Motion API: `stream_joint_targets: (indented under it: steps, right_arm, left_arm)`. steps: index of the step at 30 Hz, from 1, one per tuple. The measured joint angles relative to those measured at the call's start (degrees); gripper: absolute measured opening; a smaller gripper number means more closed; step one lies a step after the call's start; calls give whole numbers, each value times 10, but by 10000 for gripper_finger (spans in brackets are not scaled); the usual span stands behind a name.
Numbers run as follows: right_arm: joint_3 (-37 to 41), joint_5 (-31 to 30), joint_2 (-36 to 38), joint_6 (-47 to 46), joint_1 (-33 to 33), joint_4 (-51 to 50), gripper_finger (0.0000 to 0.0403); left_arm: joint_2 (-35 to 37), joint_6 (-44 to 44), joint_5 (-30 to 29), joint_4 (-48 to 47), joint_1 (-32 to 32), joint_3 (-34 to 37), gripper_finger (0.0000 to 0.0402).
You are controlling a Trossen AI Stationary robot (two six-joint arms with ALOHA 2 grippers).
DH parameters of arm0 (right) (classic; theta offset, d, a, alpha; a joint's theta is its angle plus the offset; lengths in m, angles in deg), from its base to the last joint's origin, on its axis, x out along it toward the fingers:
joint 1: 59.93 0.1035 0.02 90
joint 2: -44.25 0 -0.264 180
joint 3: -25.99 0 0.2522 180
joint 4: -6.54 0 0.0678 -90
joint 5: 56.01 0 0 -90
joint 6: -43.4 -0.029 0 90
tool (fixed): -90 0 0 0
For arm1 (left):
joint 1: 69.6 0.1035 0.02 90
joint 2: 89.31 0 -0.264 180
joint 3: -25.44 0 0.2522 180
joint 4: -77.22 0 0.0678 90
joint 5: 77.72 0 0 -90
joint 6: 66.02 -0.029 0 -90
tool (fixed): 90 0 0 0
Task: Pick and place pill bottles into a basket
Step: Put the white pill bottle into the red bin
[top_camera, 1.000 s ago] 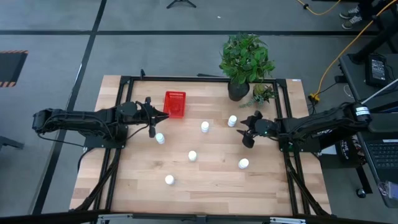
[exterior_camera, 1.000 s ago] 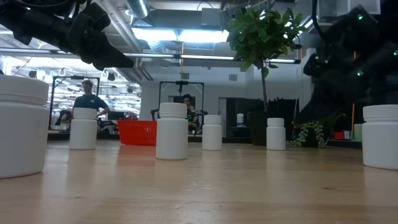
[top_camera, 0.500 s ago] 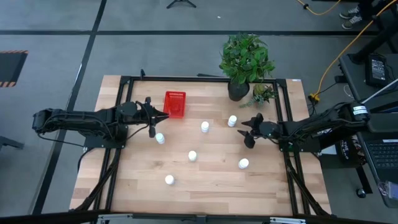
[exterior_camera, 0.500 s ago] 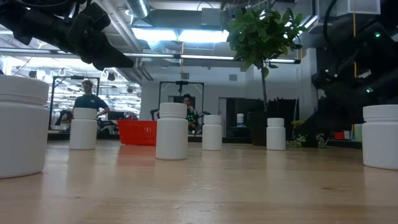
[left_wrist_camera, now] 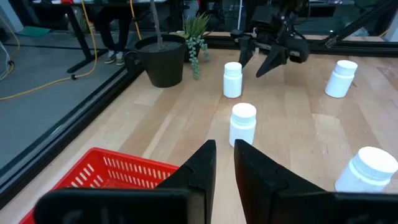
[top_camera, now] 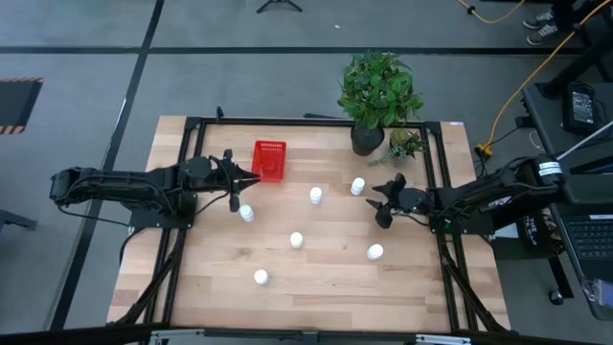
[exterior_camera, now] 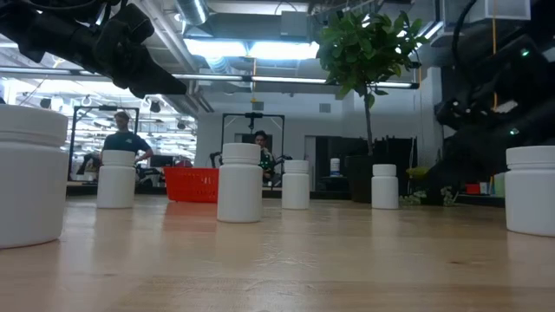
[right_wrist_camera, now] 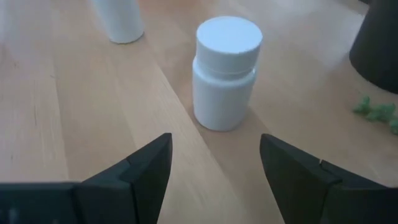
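Crept toward pill bottle (right_wrist_camera: 225, 71) near the plant pot (top_camera: 367, 137): right claw (top_camera: 383, 202), fingers apart, empty. Approach step; next, straddle, clamp. Left claw (top_camera: 233, 181) nearly together beside basket (top_camera: 269, 160).

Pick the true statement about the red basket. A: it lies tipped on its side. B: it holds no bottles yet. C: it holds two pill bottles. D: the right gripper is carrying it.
B: the high view shows the basket with nothing inside, and all six pill bottles standing on the table.
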Motion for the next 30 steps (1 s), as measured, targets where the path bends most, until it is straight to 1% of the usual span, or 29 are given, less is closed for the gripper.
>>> stream_joint_targets:
  steps: [4,8,11,14,18,24,30]
  right_arm:
    - [0,-1,-35,15,-1,38,245]
    - [0,-2,-76,6,-7,66,245]
    - [0,-1,-106,24,-7,121,245]
    - [-1,-1,-134,40,-7,149,245]
    - [-5,-19,-170,27,-7,156,245]
    - [-42,-22,-224,51,-8,158,245]
    - [-73,-25,-278,48,-32,169,245]
  left_arm:
    - [0,0,0,0,0,0,56]
    - [0,0,0,0,0,0,56]
    - [0,0,0,0,0,0,57]
    - [0,0,0,0,0,0,56]
    - [0,0,0,0,0,0,58]
    - [0,0,0,0,0,0,59]
    - [0,0,0,0,0,0,59]
